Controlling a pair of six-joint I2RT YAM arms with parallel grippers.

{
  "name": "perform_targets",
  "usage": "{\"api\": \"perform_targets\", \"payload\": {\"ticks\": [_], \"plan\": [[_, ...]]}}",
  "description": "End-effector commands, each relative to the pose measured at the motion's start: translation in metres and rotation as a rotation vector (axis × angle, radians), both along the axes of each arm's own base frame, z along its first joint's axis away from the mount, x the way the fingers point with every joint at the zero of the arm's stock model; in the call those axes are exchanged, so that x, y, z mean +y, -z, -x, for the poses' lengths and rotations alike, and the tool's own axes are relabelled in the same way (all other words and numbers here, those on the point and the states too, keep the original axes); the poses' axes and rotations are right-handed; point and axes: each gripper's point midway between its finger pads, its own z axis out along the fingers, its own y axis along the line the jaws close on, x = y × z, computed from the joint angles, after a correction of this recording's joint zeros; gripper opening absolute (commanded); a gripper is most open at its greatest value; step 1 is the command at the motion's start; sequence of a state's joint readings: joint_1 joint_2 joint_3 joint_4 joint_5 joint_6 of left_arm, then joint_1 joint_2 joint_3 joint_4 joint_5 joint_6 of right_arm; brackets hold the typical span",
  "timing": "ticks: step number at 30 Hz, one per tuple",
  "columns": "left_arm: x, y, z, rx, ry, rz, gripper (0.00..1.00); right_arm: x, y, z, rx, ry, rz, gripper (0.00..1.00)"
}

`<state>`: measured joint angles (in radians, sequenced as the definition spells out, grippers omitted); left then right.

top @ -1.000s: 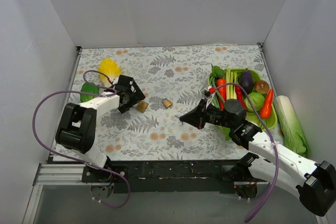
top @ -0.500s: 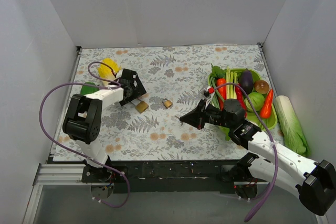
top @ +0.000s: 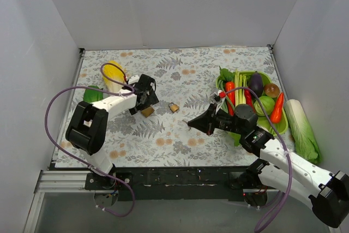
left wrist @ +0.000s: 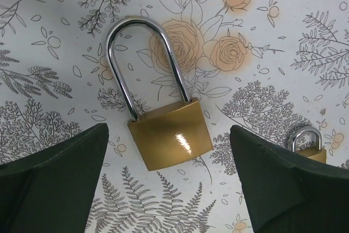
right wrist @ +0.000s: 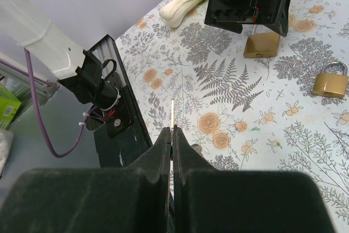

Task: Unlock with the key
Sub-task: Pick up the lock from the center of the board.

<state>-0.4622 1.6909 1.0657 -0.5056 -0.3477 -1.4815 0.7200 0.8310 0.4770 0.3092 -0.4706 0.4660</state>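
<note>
**Mia:** Where is the key?

**Ben:** The key is in the right gripper. The two fingers are squeezed tight on it. Only a thin silver tip pokes out in front.

**Mia:** Is it near a lock?

**Ben:** No. It is well apart from both of them.

**Mia:** There are two locks?

**Ben:** Yes. The big padlock lies flat on the flowery cloth. Both ends of its silver loop go down into the gold body. The small padlock lies near it, a bit apart, on the side toward the right arm.

**Mia:** What about the other arm?

**Ben:** The left gripper hangs over the big padlock. Its fingers are spread wide, one on each side of the gold body. They do not touch it, and they hold nothing.

**Mia:** What else is on the table?

**Ben:** A green tray full of vegetables sits by the right arm. A pale cabbage lies just beside it, next to the wall. Over by the left arm there is a yellow vegetable and a green one.
</note>
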Motion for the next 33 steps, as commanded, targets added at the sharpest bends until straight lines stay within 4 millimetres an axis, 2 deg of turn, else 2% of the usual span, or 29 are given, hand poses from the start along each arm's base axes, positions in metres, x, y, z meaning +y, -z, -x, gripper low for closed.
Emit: {"api": "perform_targets", "payload": {"ticks": [1,7,12,19,28,33], "plan": [[0.000,-0.009,0.002,0.004,-0.073,-0.027,0.91,-0.002,-0.015,0.003,-0.055,-0.009,-0.048,0.01],[-0.001,-0.010,0.005,0.013,-0.121,-0.018,0.84,-0.003,-0.018,0.007,-0.065,-0.021,-0.058,0.01],[-0.002,0.002,0.007,0.056,-0.165,-0.017,0.79,-0.003,-0.020,0.009,-0.070,-0.027,-0.066,0.01],[0.002,0.008,0.007,0.073,-0.216,-0.029,0.76,-0.005,-0.021,0.013,-0.069,-0.036,-0.081,0.01],[-0.002,0.025,0.012,0.095,-0.198,-0.013,0.72,-0.007,-0.022,0.015,-0.068,-0.029,-0.090,0.01],[-0.007,0.031,0.014,0.109,-0.161,-0.002,0.58,-0.007,-0.021,0.017,-0.056,-0.037,-0.092,0.01]]}}
